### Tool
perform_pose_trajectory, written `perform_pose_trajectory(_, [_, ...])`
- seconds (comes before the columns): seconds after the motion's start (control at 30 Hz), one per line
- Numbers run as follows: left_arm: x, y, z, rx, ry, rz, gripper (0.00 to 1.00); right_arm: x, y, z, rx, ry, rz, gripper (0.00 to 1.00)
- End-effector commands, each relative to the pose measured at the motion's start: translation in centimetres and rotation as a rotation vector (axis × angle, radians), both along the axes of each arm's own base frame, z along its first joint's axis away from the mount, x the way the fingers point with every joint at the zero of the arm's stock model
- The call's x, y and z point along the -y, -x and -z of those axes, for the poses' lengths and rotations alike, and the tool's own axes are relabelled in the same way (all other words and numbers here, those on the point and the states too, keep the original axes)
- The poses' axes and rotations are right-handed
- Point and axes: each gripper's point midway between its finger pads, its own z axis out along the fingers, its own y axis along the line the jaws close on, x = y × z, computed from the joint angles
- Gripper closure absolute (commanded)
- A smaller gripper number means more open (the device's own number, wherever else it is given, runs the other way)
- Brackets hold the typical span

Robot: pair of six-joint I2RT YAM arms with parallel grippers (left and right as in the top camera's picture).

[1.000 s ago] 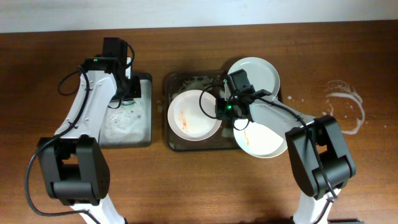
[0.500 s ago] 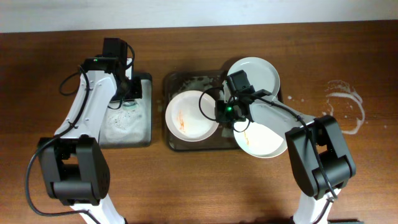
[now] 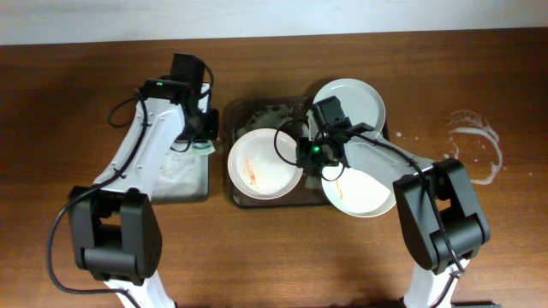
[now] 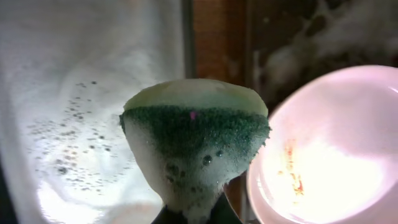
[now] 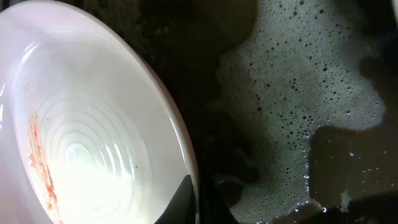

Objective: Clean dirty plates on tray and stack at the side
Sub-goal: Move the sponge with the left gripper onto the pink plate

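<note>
A plate (image 3: 262,162) with orange smears lies on the left half of the dark brown tray (image 3: 257,109). My right gripper (image 3: 302,156) is shut on this smeared plate's (image 5: 81,137) right rim, one dark finger (image 5: 181,198) lying inside the rim. Two more white plates rest on the tray's right side, one at the back (image 3: 354,99) and one at the front (image 3: 363,192) with a small orange smear. My left gripper (image 3: 204,133) hangs by the tray's left edge, shut on a foamy green and white sponge (image 4: 196,134). The smeared plate (image 4: 329,155) shows to its right.
A black tub (image 3: 178,168) full of white foam (image 4: 74,124) stands left of the tray. Foam patches float on the tray floor (image 5: 298,106). A white foam ring (image 3: 475,141) marks the wooden table at the far right.
My left arm has carried the sponge to the right, from over the tub to the tray's left edge. My right gripper has closed on the plate rim, and the plate slid slightly left.
</note>
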Motion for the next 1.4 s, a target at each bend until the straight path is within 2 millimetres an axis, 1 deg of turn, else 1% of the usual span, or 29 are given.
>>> perform_pose_trajectory(0.0, [3.1,0.2,-0.9,0.013,0.079,-0.016,0.99,0.0,-0.3,0.0,-0.011,-0.036,0.0,0.96])
perform_pose_trajectory(0.1, [5.4,0.8,-0.9,0.007,0.106,-0.034,0.99,0.2,-0.4,0.0,-0.01,-0.036,0.004,0.96])
perform_pose_trajectory(0.2, [8.3,1.5,-0.9,0.01,0.124,-0.034,0.99,0.2,-0.5,0.0,-0.014,-0.042,0.023,0.96])
perform_pose_trajectory(0.23, [9.2,1.8,-0.9,0.015,0.114,-0.044,0.99,0.2,-0.6,0.0,-0.022,-0.048,0.048,0.96])
perform_pose_trajectory(0.33, [10.7,2.5,-0.5,0.045,0.038,-0.099,0.99,1.1,-1.0,0.1,-0.045,-0.039,0.144,0.96])
perform_pose_trajectory(0.47, [12.1,3.3,1.4,0.038,-0.027,-0.115,0.99,1.2,-1.1,0.1,-0.046,-0.04,0.15,0.96])
perform_pose_trajectory(0.5, [12.5,3.6,2.7,0.013,-0.043,-0.12,0.99,1.2,-1.1,0.1,-0.046,-0.04,0.15,0.96])
perform_pose_trajectory(0.63, [11.8,3.5,4.8,-0.009,-0.093,-0.148,0.99,1.2,-1.1,0.1,-0.046,-0.04,0.15,0.96])
perform_pose_trajectory(0.73, [11.2,3.2,5.7,-0.02,-0.112,-0.162,0.99,1.2,-1.2,0.1,-0.042,-0.042,0.15,0.96])
perform_pose_trajectory(0.9, [10.5,3.3,8.6,-0.068,-0.173,-0.111,0.99,1.1,-1.3,0.0,-0.035,-0.044,0.15,0.96])
perform_pose_trajectory(1.0, [10.1,3.6,10.0,-0.098,-0.195,-0.114,0.99,1.1,-1.3,0.0,-0.034,-0.043,0.146,0.96])
perform_pose_trajectory(1.07, [9.8,3.5,10.3,-0.104,-0.199,-0.121,0.99,1.1,-1.3,0.0,-0.034,-0.043,0.147,0.96])
perform_pose_trajectory(1.13, [9.7,3.0,10.4,-0.091,-0.193,-0.108,0.99,1.1,-1.3,0.0,-0.034,-0.043,0.147,0.96])
perform_pose_trajectory(1.23, [10.1,1.2,10.3,-0.035,-0.171,-0.034,0.99,1.1,-1.3,0.0,-0.034,-0.043,0.147,0.96])
perform_pose_trajectory(1.37, [10.7,-1.3,9.7,0.071,-0.149,-0.035,0.99,1.2,-1.1,0.1,-0.041,-0.036,0.141,0.96])
